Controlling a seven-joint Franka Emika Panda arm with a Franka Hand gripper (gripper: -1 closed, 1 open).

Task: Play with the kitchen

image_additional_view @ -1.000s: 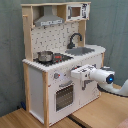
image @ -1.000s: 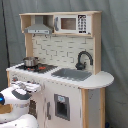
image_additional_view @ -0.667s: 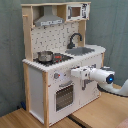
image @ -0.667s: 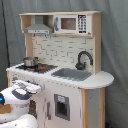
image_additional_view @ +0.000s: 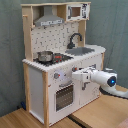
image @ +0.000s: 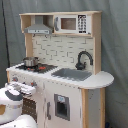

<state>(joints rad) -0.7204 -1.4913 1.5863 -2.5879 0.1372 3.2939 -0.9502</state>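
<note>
One white Franka arm is reaching at the toy kitchen, with its gripper right up against the front panel, just beside the knobs and above the oven door. Can't tell if the fingers are open or closed. Higher up sit a small metal pot on the stovetop, the grey sink and black faucet.

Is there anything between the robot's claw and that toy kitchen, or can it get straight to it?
Nothing visible stands between them. In the second exterior view the white arm's claw is right at the front panel of the large white and light-wood toy play kitchen, beside the knobs above the oven door. Whether it actually touches the panel cannot be told.
</note>
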